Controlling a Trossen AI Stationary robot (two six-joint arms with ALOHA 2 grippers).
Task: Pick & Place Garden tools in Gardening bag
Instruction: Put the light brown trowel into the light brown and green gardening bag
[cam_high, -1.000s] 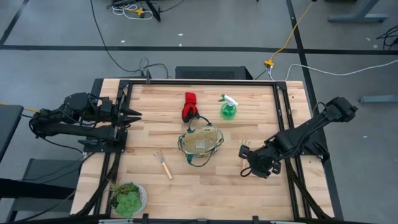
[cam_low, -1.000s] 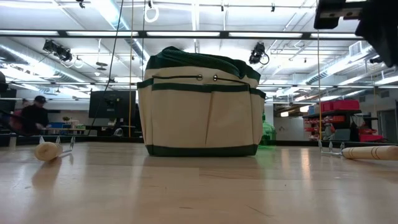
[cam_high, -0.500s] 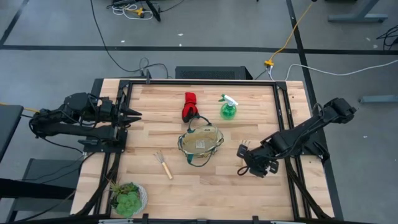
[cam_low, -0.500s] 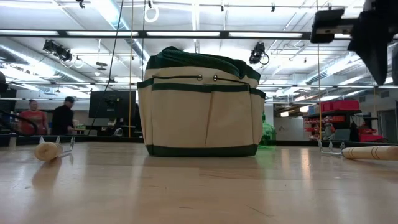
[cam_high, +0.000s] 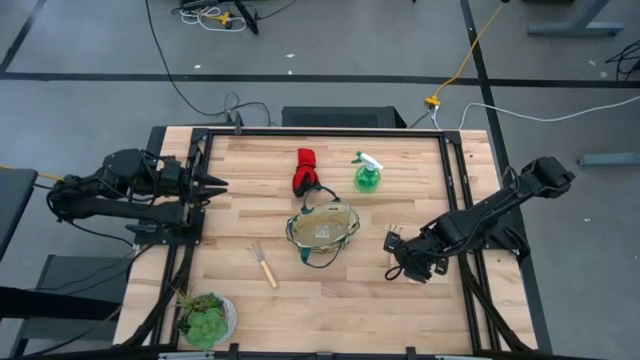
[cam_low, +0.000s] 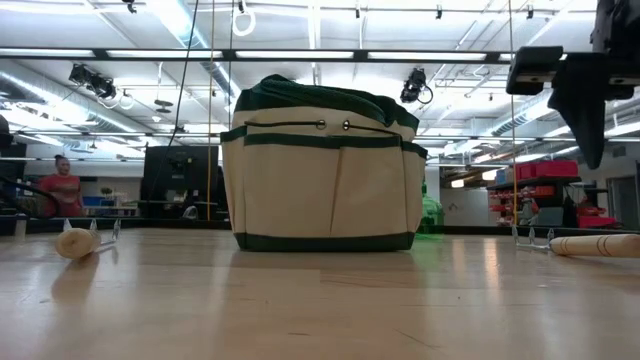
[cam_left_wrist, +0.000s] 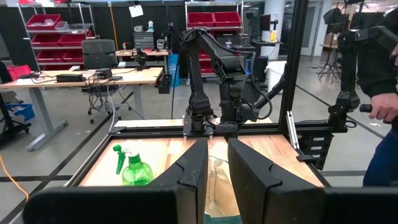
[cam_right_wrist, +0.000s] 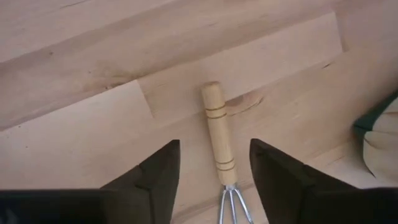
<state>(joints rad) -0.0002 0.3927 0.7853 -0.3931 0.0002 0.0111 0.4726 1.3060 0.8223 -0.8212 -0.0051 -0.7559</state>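
The tan gardening bag (cam_high: 323, 232) with its green rim stands upright at mid-table; it also shows in the low view (cam_low: 322, 170). One rake (cam_high: 394, 236) lies flat to the bag's right, and its wooden handle (cam_right_wrist: 217, 134) shows between the fingers in the right wrist view. My right gripper (cam_high: 400, 258) hangs open above that rake, one finger on either side of the handle, touching nothing. A second rake (cam_high: 263, 264) lies left of the bag. The red-and-black glove bundle (cam_high: 303, 170) and the green spray bottle (cam_high: 367, 176) lie behind the bag. My left gripper (cam_high: 212, 184) waits at the left edge, its fingers close together.
A leafy plant in a white pot (cam_high: 206, 318) stands at the near left corner. A dark frame (cam_high: 320, 133) runs round the tabletop. Bare wood lies in front of the bag (cam_high: 330, 300). People show in the room beyond the table (cam_low: 62, 180).
My right gripper has come down and gone a little toward the table's left, over the rake to the right of the bag. The rake, the bag and the other tools have stayed where they were.
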